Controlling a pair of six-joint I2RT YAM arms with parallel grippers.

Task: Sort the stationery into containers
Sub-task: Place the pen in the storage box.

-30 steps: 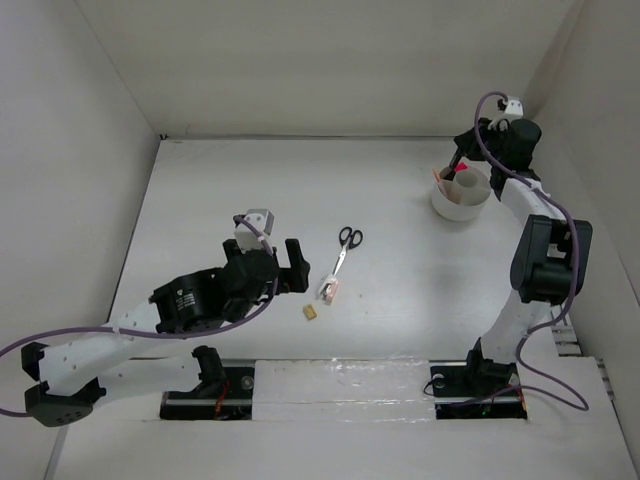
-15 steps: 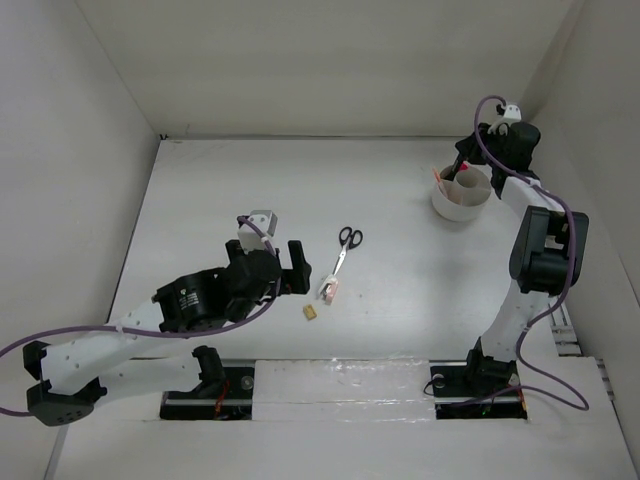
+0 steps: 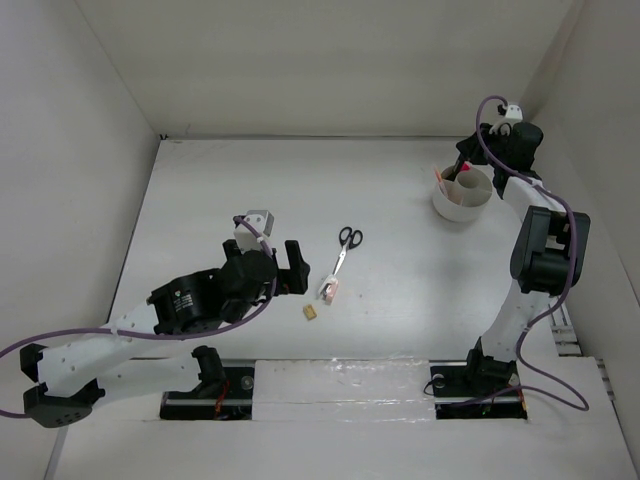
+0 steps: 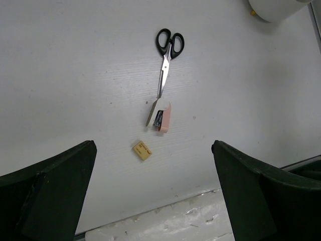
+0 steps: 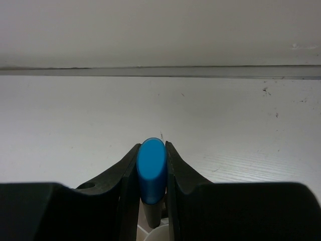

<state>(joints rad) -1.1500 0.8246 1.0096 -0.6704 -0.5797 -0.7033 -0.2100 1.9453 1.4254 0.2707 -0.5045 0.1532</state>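
**One tub, one pair of scissors, one stapler, one eraser, one marker in the grip**

There is a single round white tub (image 3: pixel 460 203). From above, a reddish piece pokes up at its back rim and a pale orange stick at its left rim; they are too small to say which compartments hold them.

The right gripper (image 5: pixel 151 150) hangs directly over the tub, its fingers clamped on one marker with a blue cap (image 5: pixel 151 173), which is upright above the tub's rim.

Well left of the tub and nearer the arm bases lies one pair of black-handled scissors (image 4: pixel 165 65), with its handles pointing towards the tub's side of the table. A small stapler and an eraser lie farther from the tub than the scissors: the pink-and-white stapler (image 4: pixel 163 117) just beside the blade tips, and the yellow eraser (image 4: pixel 143 150) a little beyond it.

The left gripper (image 3: pixel 268 260) hovers left of these three, far from the tub, with its fingers wide apart and nothing between them.
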